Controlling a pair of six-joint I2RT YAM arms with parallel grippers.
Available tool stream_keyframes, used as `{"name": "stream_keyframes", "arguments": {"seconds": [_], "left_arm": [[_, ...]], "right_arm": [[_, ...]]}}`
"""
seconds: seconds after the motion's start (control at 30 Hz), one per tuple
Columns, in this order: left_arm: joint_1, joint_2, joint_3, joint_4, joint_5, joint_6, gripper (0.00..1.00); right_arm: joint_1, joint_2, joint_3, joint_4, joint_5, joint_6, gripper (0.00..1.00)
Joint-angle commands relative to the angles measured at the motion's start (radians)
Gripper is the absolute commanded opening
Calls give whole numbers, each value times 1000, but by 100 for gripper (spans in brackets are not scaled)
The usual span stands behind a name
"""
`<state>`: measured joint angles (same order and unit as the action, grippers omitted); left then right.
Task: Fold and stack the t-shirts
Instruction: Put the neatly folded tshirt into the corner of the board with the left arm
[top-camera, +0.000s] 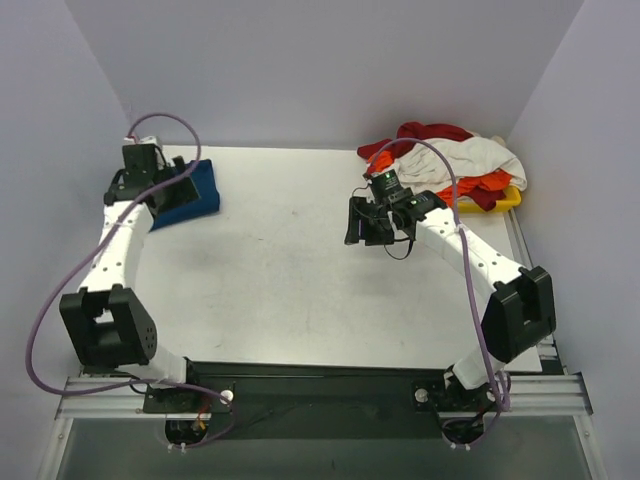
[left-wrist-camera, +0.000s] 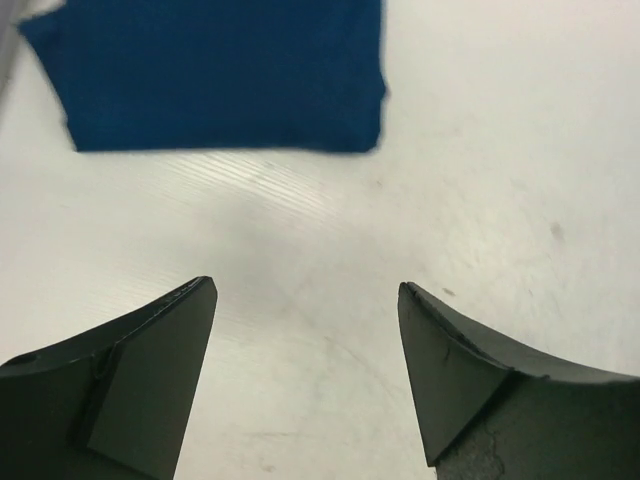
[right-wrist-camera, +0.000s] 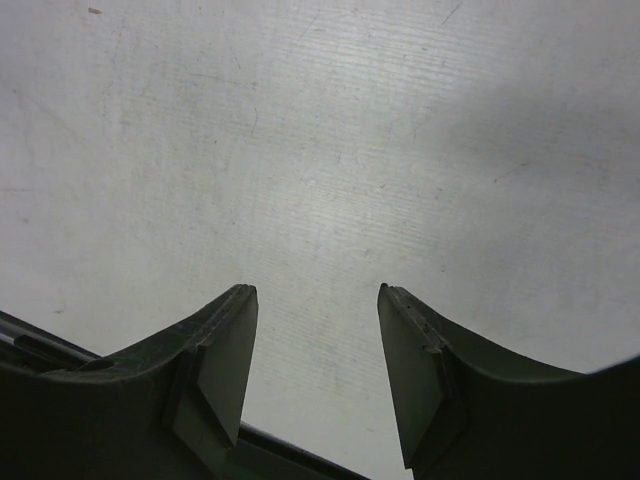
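Note:
A folded dark blue t-shirt (top-camera: 192, 193) lies at the table's far left; it also shows in the left wrist view (left-wrist-camera: 220, 72) as a flat blue rectangle. My left gripper (top-camera: 172, 188) hovers by its near edge, open and empty (left-wrist-camera: 305, 300). A pile of dark red, white and orange t-shirts (top-camera: 455, 160) lies heaped at the far right on a yellow tray (top-camera: 506, 202). My right gripper (top-camera: 362, 225) is open and empty above bare table (right-wrist-camera: 317, 295), left of the pile.
White table (top-camera: 320, 260) with walls on three sides. The arm bases and a metal rail (top-camera: 320, 390) run along the near edge. Purple cables loop from both arms.

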<state>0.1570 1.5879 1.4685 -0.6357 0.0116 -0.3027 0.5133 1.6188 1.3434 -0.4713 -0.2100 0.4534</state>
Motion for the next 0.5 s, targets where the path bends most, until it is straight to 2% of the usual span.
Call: {"name": "stream_keyframes", "arguments": {"seconds": [0.0,0.1,0.27,0.47], "left_arm": [[-140,-161,-153,148,-86,-22,84],[-259,-281,-255,188,-156,-58,84],[-379,-449,-385,223,-222,-148,84],[-560,-517,-499,235,-312,-199,89]], "right_arm": [[13,-86,-48,23,95,-28,52],[14,-138,-88,51,130,-28,53],[24,-221,-187,118,196,-13,53],[28,-290,-282,164,268,5,53]]}}
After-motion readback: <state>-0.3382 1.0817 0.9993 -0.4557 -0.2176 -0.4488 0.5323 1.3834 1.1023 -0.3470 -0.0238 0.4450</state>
